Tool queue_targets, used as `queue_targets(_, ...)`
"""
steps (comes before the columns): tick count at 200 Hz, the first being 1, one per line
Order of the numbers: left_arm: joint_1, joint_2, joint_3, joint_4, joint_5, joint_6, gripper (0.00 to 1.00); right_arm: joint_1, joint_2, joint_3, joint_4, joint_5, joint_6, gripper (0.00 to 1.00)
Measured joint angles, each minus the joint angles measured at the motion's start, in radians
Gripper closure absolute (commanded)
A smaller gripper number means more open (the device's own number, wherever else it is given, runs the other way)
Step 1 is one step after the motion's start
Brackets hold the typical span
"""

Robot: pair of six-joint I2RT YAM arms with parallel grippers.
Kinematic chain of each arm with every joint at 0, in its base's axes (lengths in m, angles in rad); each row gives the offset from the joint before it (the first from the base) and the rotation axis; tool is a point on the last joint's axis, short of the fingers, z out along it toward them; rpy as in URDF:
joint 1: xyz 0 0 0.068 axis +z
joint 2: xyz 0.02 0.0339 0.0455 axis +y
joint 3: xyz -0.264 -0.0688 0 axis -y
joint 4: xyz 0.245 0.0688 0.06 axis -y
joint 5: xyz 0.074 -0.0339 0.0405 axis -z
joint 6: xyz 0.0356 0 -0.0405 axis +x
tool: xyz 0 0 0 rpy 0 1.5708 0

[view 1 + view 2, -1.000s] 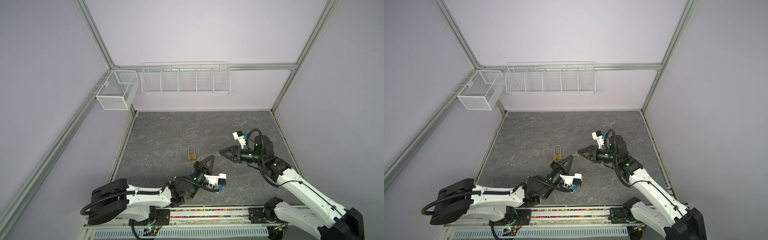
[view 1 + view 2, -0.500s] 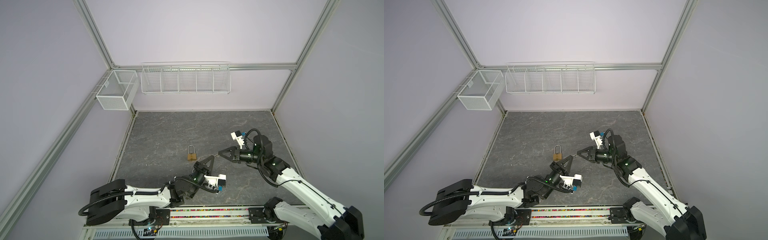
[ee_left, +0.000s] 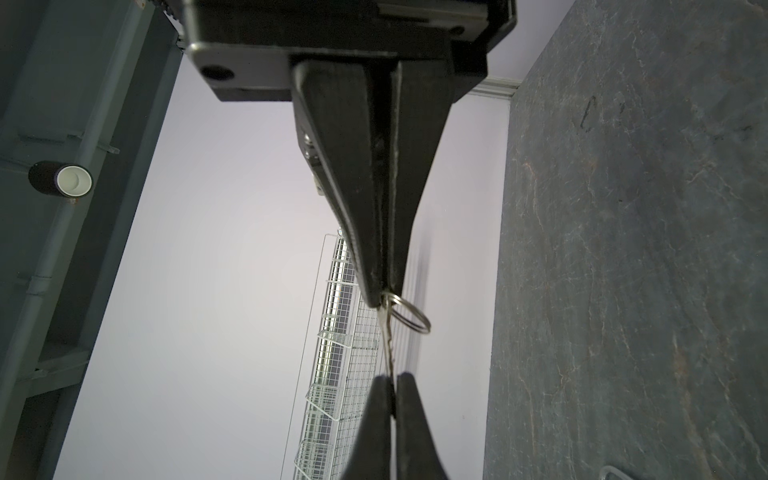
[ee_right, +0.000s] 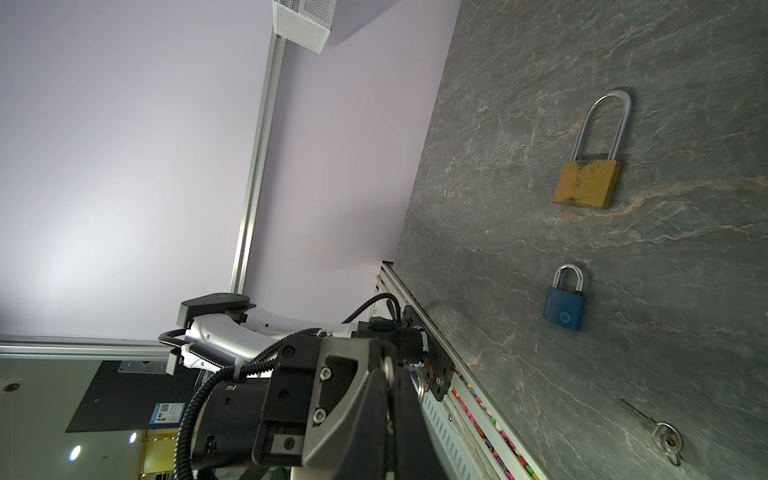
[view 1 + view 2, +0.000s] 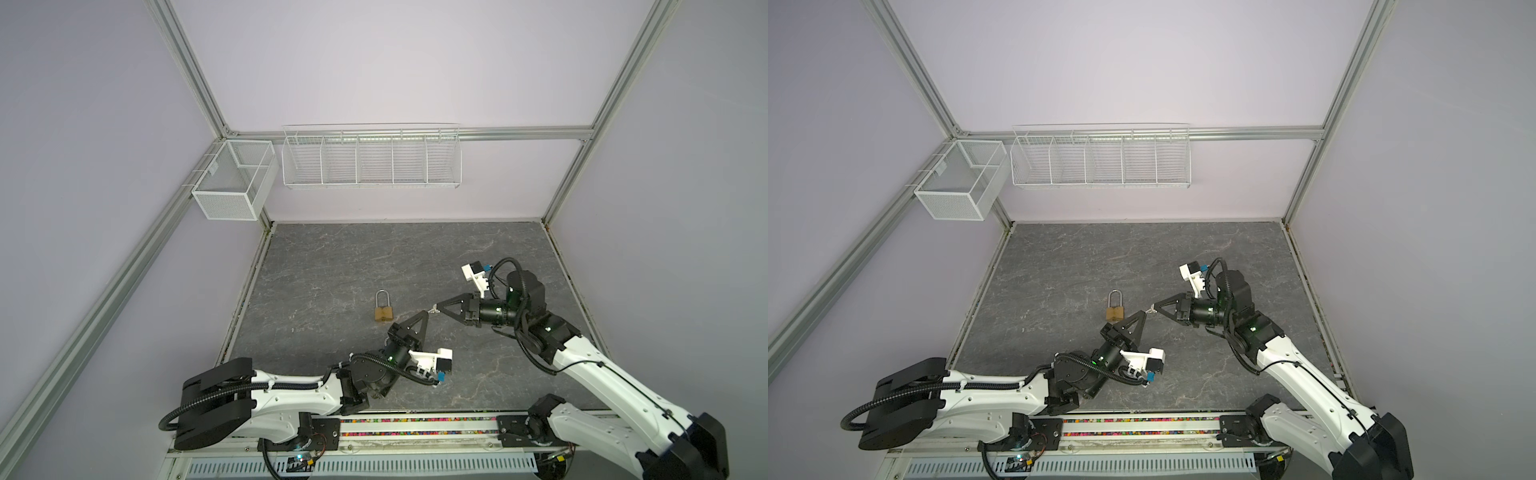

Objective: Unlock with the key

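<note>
Observed: the key [image 3: 388, 336] is off the worktop [image 5: 332, 270], held in the air between the two end effectors.

Left end effector [image 3: 380, 291]: closed on the tip of the blade, with the split ring [image 3: 409, 316] hanging free beside the right end effector's fingertips. In both top views it reaches in from 7 o'clock of the key.

Right end effector [image 3: 392, 386]: closed narrow on the head of the key, reaching in from 3 o'clock.

Brass padlock [image 5: 384, 312]: lies flat on the worktop at 9 o'clock of the key, near it but apart. Its shackle points to 12 o'clock and is seated in the body.

Blue padlock [image 4: 564, 307]: seen by the right wrist camera only. It lies flat towards 6 o'clock of the brass padlock, shackle seated.

Second key [image 4: 665, 436]: lies on the worktop, clear of both padlocks.
</note>
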Motion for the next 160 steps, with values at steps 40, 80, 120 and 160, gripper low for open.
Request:
queue_targets(40, 0.005, 0.014, 0.008, 0.052, -0.042, -0.027, 0.01, -0.008, -0.049, -0.016, 0.015, 0.019, -0.001, 0.94)
queue_targets(80, 0.010, -0.011, -0.011, 0.153, -0.120, -0.136, 0.01, -0.042, -0.117, -0.036, 0.016, 0.159, -0.060, 0.94)
queue_targets(120, 0.054, -0.219, 0.000, -0.069, -0.202, -0.534, 0.01, -0.042, -0.169, -0.049, 0.021, 0.314, -0.150, 0.94)
queue_targets(160, 0.395, -0.502, 0.208, -0.613, 0.135, -1.393, 0.01, -0.042, -0.288, -0.124, 0.037, 0.432, -0.200, 0.94)
